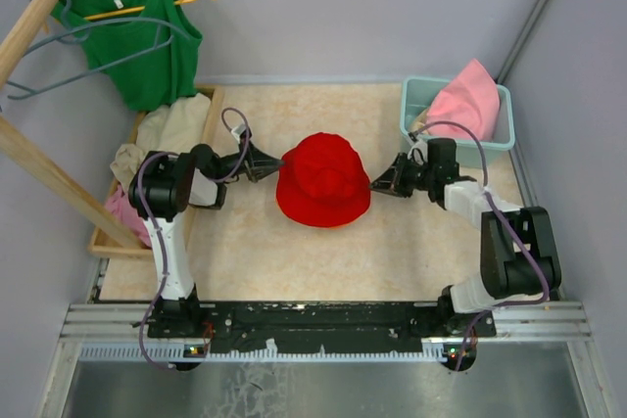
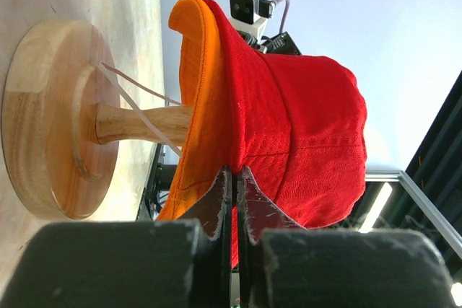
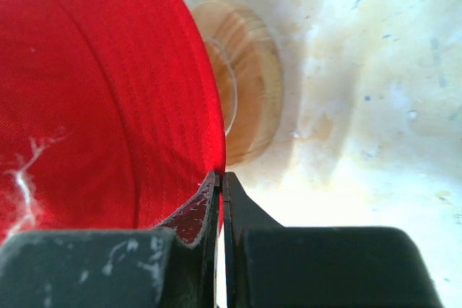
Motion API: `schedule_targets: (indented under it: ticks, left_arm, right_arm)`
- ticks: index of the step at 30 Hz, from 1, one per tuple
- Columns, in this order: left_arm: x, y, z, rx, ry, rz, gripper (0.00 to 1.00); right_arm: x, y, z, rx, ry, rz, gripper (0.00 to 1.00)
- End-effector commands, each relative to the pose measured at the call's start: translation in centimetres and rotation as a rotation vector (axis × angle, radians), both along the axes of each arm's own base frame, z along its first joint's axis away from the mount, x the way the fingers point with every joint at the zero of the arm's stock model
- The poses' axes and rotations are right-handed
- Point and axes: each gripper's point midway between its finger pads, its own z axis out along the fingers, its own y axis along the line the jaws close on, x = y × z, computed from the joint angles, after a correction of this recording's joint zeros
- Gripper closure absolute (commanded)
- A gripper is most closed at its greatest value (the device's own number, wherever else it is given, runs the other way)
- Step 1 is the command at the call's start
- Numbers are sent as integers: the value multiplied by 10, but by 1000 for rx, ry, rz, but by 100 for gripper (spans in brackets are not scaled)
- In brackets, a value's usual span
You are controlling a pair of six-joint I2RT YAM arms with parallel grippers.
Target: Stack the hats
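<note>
Black fingers of the left gripper [image 2: 232, 178] fill the bottom of the left wrist view, pressed together on a fold of the red hat [image 2: 303, 128] at its brim. Opposite, the right gripper [image 3: 220, 179] is likewise closed, and its tips appear to nip the very edge of the same brim. That hat sits over the orange hat [image 2: 193, 84], both on the wooden stand [image 2: 50, 120] between the arms. The step in hand looks like seating the second hat — drawing its brim down evenly on both sides. The next move likely calls for both to let go and one arm to fetch another hat. Pink cloth [image 1: 468, 100] lies in the teal bin [image 1: 408, 105], but whether it is a hat cannot be told.
</note>
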Motion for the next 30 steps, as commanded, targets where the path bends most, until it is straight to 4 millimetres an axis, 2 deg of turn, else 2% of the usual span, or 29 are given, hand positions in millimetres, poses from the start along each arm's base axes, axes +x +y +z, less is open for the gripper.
schedule_targets:
  ticks: [1,7,12,17,21,24,27,30]
  left_arm:
    - [-9,-1,23,-35,-248,-5,100]
    - [-14,-1,11,-21,-237,-17,100]
    - [-25,0,-5,3,-223,-27,100]
    - [-35,1,-17,19,-208,-37,100]
    - [-44,2,-19,27,-208,-42,100]
    - [-47,2,-12,27,-228,-44,100]
    - [-47,2,-3,25,-255,-54,100]
    - [-49,5,-3,28,-254,-54,100]
  right_arm:
    - [8,-34,-19,-237,2,-76,100]
    - [24,-38,-23,-266,-2,-88,100]
    - [23,-37,-21,-260,-5,-90,100]
    - [26,-32,-11,-252,-29,-82,100]
    - [33,-23,1,-236,-56,-69,100]
    - [35,-17,7,-234,-66,-57,100]
    - [34,-17,10,-237,-77,-57,100]
    - [33,-19,13,-249,-83,-58,100]
